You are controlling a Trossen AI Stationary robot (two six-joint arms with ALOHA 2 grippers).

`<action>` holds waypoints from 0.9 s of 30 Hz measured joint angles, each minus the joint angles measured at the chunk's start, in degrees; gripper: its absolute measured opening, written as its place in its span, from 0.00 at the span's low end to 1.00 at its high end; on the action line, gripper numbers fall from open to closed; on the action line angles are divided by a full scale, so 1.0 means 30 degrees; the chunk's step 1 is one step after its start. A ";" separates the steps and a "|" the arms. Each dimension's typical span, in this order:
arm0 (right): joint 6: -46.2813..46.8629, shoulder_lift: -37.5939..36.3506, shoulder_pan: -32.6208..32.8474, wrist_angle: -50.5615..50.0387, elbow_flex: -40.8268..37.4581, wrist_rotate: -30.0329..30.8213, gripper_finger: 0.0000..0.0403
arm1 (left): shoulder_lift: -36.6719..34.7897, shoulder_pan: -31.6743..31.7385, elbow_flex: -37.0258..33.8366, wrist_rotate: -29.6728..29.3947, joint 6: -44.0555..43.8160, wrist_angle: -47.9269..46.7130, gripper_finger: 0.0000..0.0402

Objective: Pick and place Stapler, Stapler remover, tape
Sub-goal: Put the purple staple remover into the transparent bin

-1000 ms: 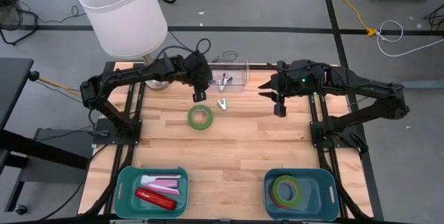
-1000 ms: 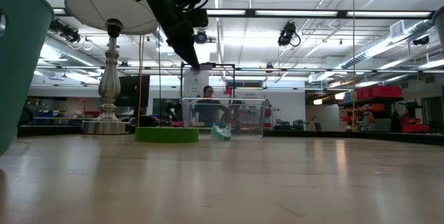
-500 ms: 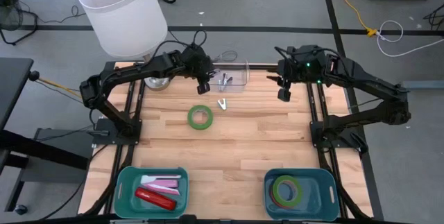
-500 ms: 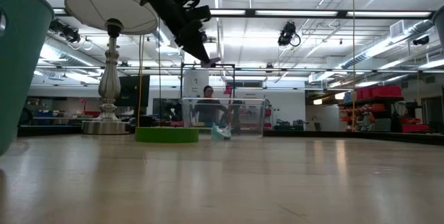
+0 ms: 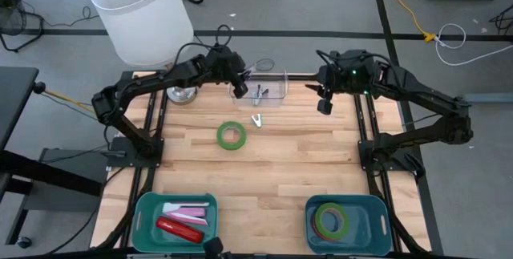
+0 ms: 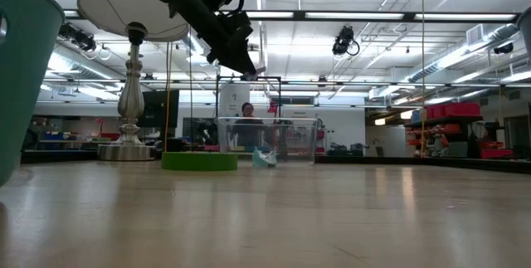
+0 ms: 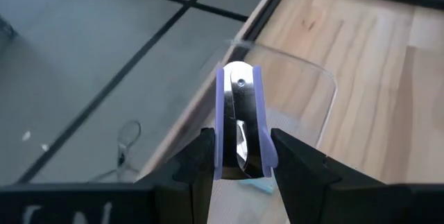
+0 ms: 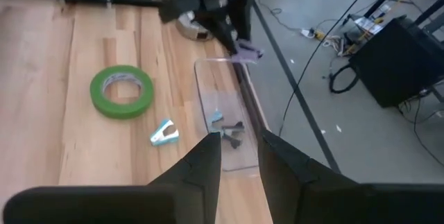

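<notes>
A: Left gripper [image 5: 240, 91] is hanging above the left end of the clear plastic box [image 5: 276, 92] at the table's far edge. What is it carrying?

B: In the left wrist view the fingers [image 7: 196, 163] are clamping a purple staple remover [image 7: 240, 123], closed down to its width. The right wrist view is catching the same purple piece [image 8: 248, 54] at the fingertips, over the box rim.

A: And the right gripper [image 5: 324, 107]?

B: It is hovering high near the table's far right corner, holding nothing. Its fingers [image 8: 207, 160] are standing a narrow gap apart.

A: Noting the loose items. A green tape ring [image 5: 231, 135] is lying flat on the wooden table [image 5: 272, 171], near the middle and nearer than the box. A light blue staple remover [image 5: 257, 120] is sitting just beside the box, between box and ring.

B: Two more removers [image 5: 261, 93] are lying inside the box; colours hard to tell.

A: Near edge: the right teal bin [image 5: 377, 209] is holding tape rings [image 5: 330, 220], green and red-pink, stacked. The left teal bin [image 5: 144, 211] is holding a red stapler [image 5: 179, 228] and a pink one [image 5: 186, 209].

B: A lamp with a white shade [image 5: 141, 12] is standing at the far left corner.
</notes>
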 joint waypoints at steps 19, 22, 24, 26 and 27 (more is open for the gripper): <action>-0.0648 0.0007 -0.0007 0.2268 0.0000 0.0000 0.24 | 0.0000 0.0015 -0.1914 -0.1001 -0.3327 0.2151 0.35; -0.0648 0.0007 -0.0007 0.2247 0.0000 -0.0071 0.24 | 0.0000 0.0015 -0.1924 -0.0997 -0.3794 0.2122 0.35; -0.0648 0.0007 -0.0007 0.2249 0.0000 -0.0131 0.24 | 0.0000 0.0015 -0.1924 -0.0994 -0.3823 0.2117 0.35; -0.0648 0.0007 -0.0007 0.2245 0.0000 -0.0146 0.24 | 0.0000 0.0015 -0.1924 -0.0994 -0.3823 0.2117 0.35; -0.0648 0.0007 -0.0007 0.2247 0.0000 -0.0146 0.24 | 0.0006 0.0015 -0.1924 -0.0994 -0.3823 0.2117 0.35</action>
